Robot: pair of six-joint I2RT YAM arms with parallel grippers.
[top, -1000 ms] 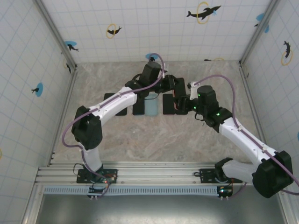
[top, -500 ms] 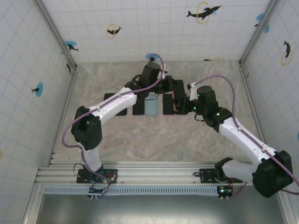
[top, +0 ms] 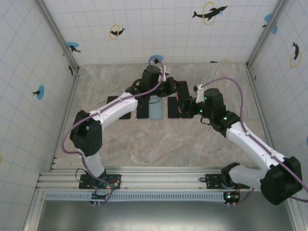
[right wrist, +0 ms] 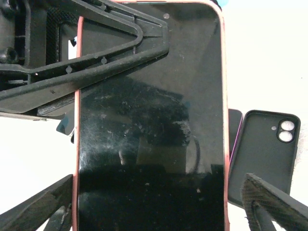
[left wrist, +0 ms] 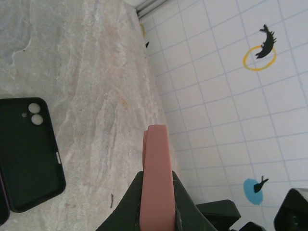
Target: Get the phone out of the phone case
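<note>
Two grippers split the work. Our left gripper (left wrist: pixel 157 207) is clamped on the pink phone case (left wrist: pixel 156 163) and holds it aloft (edge-on). That lets our right gripper (right wrist: pixel 154 211), jaws wide and empty, flank the phone (right wrist: pixel 149 120), which is apparently not yet out.

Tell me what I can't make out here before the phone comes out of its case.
Right wrist view: phone cut off by the bottom edge; a finger of the left gripper crosses its top corner.
Left wrist view: pink case edge-on, so its screen side is hidden.
Top view: phone mostly under the right gripper; grip too small to judge.
</note>
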